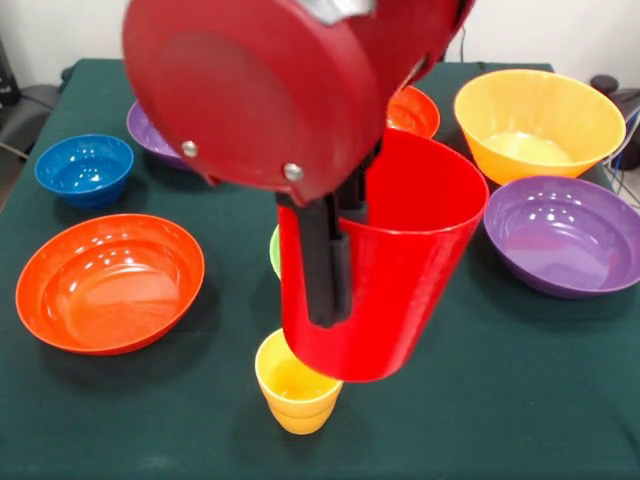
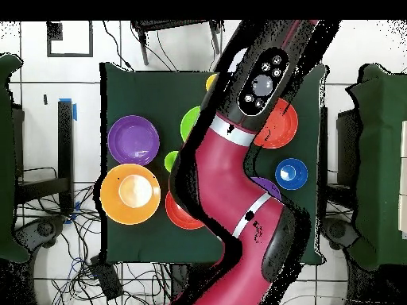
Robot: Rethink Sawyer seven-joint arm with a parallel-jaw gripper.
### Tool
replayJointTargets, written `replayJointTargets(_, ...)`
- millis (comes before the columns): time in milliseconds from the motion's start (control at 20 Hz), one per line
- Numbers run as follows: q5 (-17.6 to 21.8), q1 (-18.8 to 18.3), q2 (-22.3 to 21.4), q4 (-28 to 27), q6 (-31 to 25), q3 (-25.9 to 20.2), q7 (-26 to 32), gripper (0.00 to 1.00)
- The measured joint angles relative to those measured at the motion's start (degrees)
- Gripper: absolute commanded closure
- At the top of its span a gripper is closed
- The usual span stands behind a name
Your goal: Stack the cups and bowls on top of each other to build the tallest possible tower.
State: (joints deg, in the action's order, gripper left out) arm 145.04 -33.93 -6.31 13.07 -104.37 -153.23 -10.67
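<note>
So the gripper (image 1: 328, 270) is pinching the red cup (image 1: 385, 265) by its rim, one black finger outside the wall and the other apparently inside, and the cup hangs upright in the air above the yellow cup (image 1: 295, 385), which sits mouth-up near the front edge of the table (image 1: 520, 420). From the front view the red cup's base overlaps the yellow cup's rim on the right side, so it looks offset rather than centred, though I can't tell for sure whether they're touching yet. If I were doing this step I'd slide the red cup over until its base is square over the yellow mouth, keep it level, then lower slowly so it seats inside instead of tipping the little yellow one over. Only let go once it stops sinking. The rest is spread around waiting: blue bowl (image 1: 84, 168) and a red-orange bowl (image 1: 108, 280) on one side, the big orange bowl (image 1: 538, 120) and a purple bowl (image 1: 562, 233) on the other, and something light green (image 1: 273, 250) peeking out behind the red cup. Overhead the arm (image 2: 230, 167) hides the cups mostly.
</note>
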Motion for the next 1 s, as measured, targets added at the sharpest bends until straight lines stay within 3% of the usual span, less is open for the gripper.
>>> replayJointTargets(200, -1.64, 0.00, -1.25, 0.07, -2.33, 2.01, 0.00, 1.00)
replayJointTargets(600, -9.31, -0.01, -4.74, 1.12, -9.35, 7.88, -0.04, 1.00)
replayJointTargets(1000, -13.54, -0.03, -6.11, 1.66, -10.43, 11.59, -0.04, 1.00)
